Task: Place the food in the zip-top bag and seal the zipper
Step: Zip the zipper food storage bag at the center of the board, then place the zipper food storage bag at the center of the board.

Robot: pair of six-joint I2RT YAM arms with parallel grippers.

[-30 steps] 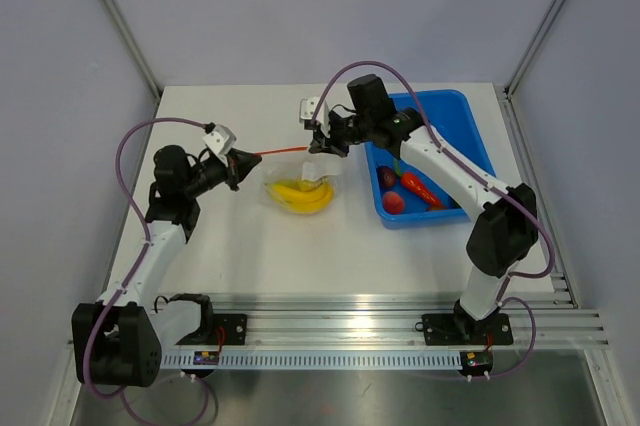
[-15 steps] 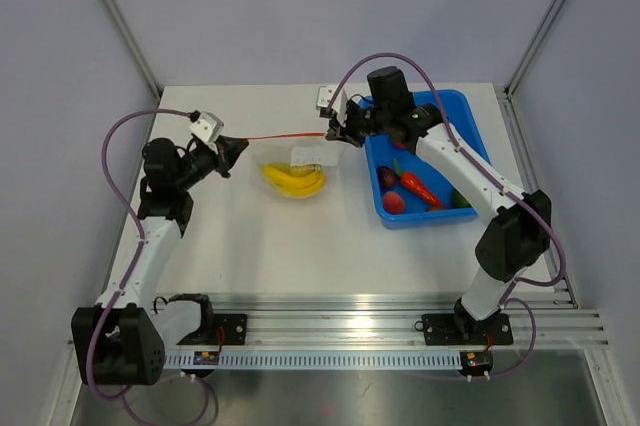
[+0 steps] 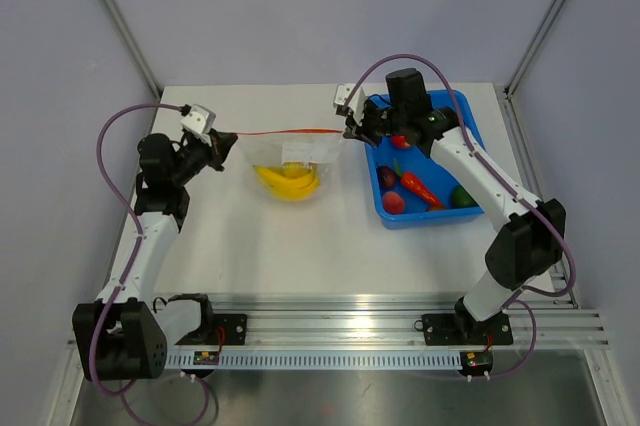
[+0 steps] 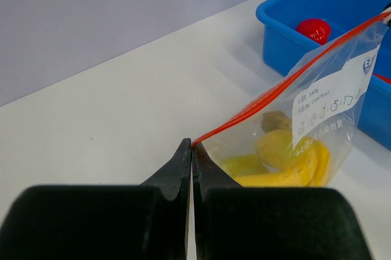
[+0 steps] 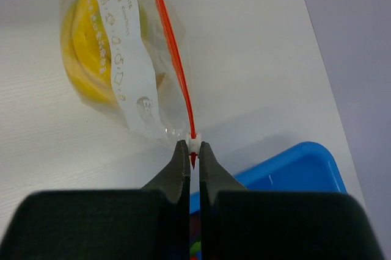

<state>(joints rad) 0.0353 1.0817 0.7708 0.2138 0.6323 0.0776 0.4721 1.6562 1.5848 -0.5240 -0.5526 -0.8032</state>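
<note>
The clear zip-top bag point(image 3: 292, 161) hangs stretched between my two grippers above the table, with the yellow banana point(image 3: 288, 182) inside it. The orange-red zipper point(image 3: 290, 132) runs taut along its top. My left gripper point(image 3: 232, 136) is shut on the zipper's left end point(image 4: 194, 144). My right gripper point(image 3: 349, 132) is shut on the small white slider point(image 5: 193, 143) at the zipper's right end. The bag point(image 4: 305, 132) and banana point(image 4: 287, 162) show in the left wrist view. The bag point(image 5: 128, 58), its zipper point(image 5: 174, 58) and the banana point(image 5: 82, 58) show in the right wrist view.
A blue bin point(image 3: 470, 136) stands at the right, under my right arm, holding a red tomato point(image 3: 393, 202), a red chili pepper and other toy foods. Grey walls and frame posts close the table's back and sides.
Both grippers have moved apart, left one leftward and right one rightward toward the bin. The zipper has drawn out long and taut, and the bag with the banana hangs between them.
</note>
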